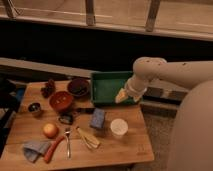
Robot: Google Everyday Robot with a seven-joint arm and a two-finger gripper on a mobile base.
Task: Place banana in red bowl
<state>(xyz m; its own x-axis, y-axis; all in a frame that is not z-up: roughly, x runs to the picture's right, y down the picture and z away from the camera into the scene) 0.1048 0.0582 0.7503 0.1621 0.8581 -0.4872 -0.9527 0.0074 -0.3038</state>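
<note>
Wooden table, dimly lit. The gripper (121, 96) hangs over the green tray (106, 86), at its front corner; it is partly open. The banana (87, 137) lies well apart from it, nearer the camera and leftward in view, flat on the wood. It is pale yellow and forked, its long axis diagonal. The red bowl (61, 100) stands farther left.

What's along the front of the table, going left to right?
First cloth, sausage stick, fork, banana, white cup. The gripper hangs farther back, over the green tray.

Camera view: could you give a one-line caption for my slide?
Robot gripper at the green tray; banana lies on the wooden table, outside the red bowl.
</note>
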